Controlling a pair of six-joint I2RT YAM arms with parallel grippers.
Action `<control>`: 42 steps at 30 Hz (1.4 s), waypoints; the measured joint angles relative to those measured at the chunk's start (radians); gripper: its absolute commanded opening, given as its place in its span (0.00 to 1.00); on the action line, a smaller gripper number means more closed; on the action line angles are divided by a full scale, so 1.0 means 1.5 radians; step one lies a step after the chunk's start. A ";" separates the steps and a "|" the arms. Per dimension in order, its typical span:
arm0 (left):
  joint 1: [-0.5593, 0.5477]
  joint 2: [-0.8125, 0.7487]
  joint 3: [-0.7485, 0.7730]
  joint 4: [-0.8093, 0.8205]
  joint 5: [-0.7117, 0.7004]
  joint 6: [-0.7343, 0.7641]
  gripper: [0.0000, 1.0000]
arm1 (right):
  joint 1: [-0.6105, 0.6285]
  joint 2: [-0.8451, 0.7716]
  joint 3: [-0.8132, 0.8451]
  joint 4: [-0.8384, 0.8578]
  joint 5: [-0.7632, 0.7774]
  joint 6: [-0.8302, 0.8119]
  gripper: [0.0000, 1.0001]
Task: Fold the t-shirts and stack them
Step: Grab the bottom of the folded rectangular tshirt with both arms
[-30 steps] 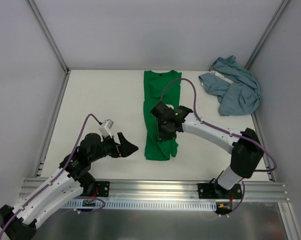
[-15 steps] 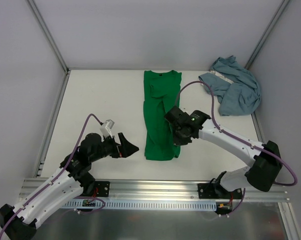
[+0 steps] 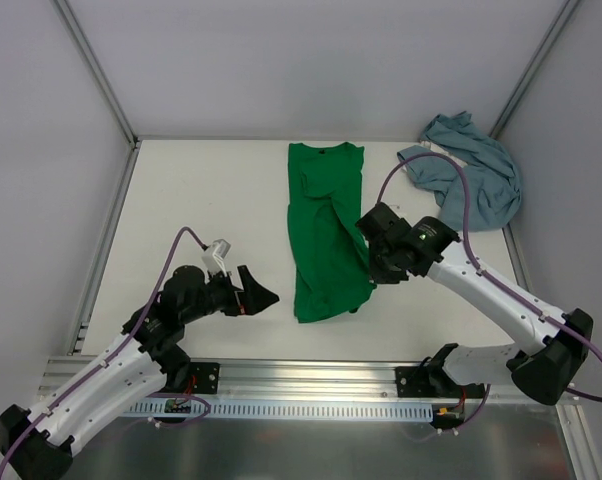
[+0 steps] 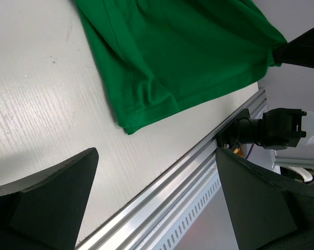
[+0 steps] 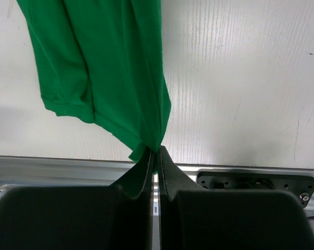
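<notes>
At right end effector (image 5: 156,153): green t-shirt (image 5: 112,62) edge pinched between jaws.

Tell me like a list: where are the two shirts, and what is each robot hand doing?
green shirt: folded long and narrow, in the middle of the table
blue shirt: crumpled in the far right corner
right gripper: shut, pinching the green shirt's near right edge
left gripper: open, empty, left of the green shirt's near end
stack: not made yet

I see a white surface (image 3: 201,210) carrying a long green t-shirt (image 3: 324,225) and a crumpled blue-grey t-shirt (image 3: 471,180).
</notes>
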 measured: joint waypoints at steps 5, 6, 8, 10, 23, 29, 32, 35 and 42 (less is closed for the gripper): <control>0.000 0.027 -0.033 0.056 0.015 -0.018 0.99 | -0.009 0.002 0.022 -0.003 0.000 -0.011 0.00; 0.000 0.042 -0.043 0.075 0.019 -0.023 0.99 | -0.009 0.004 0.022 -0.004 -0.001 -0.013 0.01; 0.000 0.092 -0.063 0.113 0.032 -0.035 0.99 | -0.009 0.008 0.022 -0.003 -0.002 -0.014 0.01; 0.000 0.162 -0.082 0.165 0.045 -0.049 0.99 | -0.009 0.010 0.021 -0.003 -0.003 -0.014 0.00; -0.009 0.498 -0.109 0.526 0.144 -0.137 0.97 | -0.015 0.010 0.021 0.001 -0.006 -0.014 0.00; -0.037 0.616 -0.073 0.627 0.163 -0.159 0.91 | -0.019 0.010 0.018 0.004 -0.007 -0.015 0.01; -0.059 0.679 -0.053 0.674 0.170 -0.172 0.52 | -0.024 0.010 0.011 0.005 -0.008 -0.016 0.01; -0.075 0.749 -0.049 0.709 0.175 -0.190 0.00 | -0.030 0.010 0.004 0.006 -0.008 -0.016 0.00; -0.083 0.792 -0.062 0.759 0.185 -0.210 0.00 | -0.037 0.008 -0.008 0.008 -0.012 -0.019 0.01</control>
